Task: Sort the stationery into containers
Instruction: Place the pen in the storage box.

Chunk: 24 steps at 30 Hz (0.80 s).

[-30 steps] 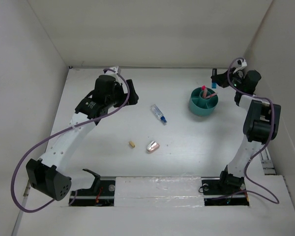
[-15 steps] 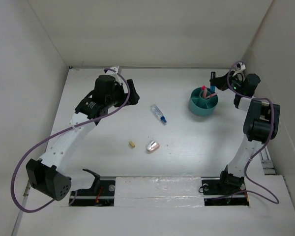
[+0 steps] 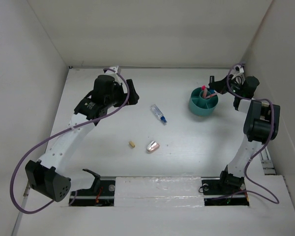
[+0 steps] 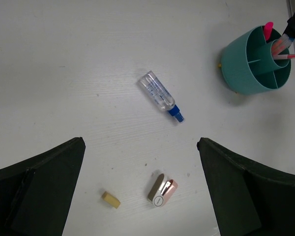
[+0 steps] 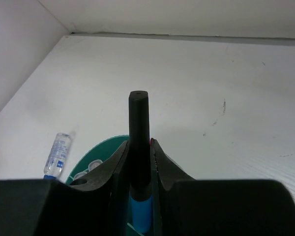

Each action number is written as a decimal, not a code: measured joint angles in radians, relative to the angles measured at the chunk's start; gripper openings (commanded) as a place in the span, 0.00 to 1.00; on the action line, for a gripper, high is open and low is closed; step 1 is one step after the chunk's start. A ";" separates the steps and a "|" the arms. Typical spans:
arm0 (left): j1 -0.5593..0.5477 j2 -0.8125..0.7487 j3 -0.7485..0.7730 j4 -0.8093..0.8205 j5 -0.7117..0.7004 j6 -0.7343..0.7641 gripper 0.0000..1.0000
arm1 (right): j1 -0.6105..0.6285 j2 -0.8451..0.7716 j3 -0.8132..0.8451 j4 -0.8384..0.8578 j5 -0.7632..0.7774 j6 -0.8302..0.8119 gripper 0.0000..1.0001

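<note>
— Right gripper (image 5: pixel 138 149)?
— Clamped on a black, blue-capped marker (image 5: pixel 138 115), upright over the teal bowl (image 4: pixel 234 69)
— Left gripper (image 3: pixel 132 92)?
— Spread wide, holding nothing; clear tube (image 4: pixel 160 93), tan block (image 4: pixel 110 199) and silver-pink piece (image 4: pixel 162 192) lie below it

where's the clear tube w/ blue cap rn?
Top view: the clear tube lies flat on the table near centre, between the left gripper and the teal bowl, farther back than the tan block and oval piece.
</note>
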State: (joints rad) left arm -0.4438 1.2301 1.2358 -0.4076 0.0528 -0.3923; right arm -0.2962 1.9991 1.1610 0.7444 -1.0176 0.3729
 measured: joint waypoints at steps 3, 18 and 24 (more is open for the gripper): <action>0.000 -0.003 0.000 0.000 0.000 0.002 1.00 | 0.000 -0.003 0.000 -0.019 -0.002 -0.002 0.00; 0.000 -0.030 -0.001 0.000 -0.017 0.003 1.00 | 0.000 -0.034 0.001 -0.163 -0.004 -0.078 0.22; 0.000 -0.030 -0.001 -0.001 -0.024 0.003 1.00 | 0.000 -0.037 0.001 -0.178 -0.004 -0.091 0.12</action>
State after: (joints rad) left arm -0.4438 1.1999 1.2346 -0.4084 0.0284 -0.3897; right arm -0.2962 1.9617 1.1622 0.5663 -1.0214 0.2821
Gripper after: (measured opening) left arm 0.997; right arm 0.246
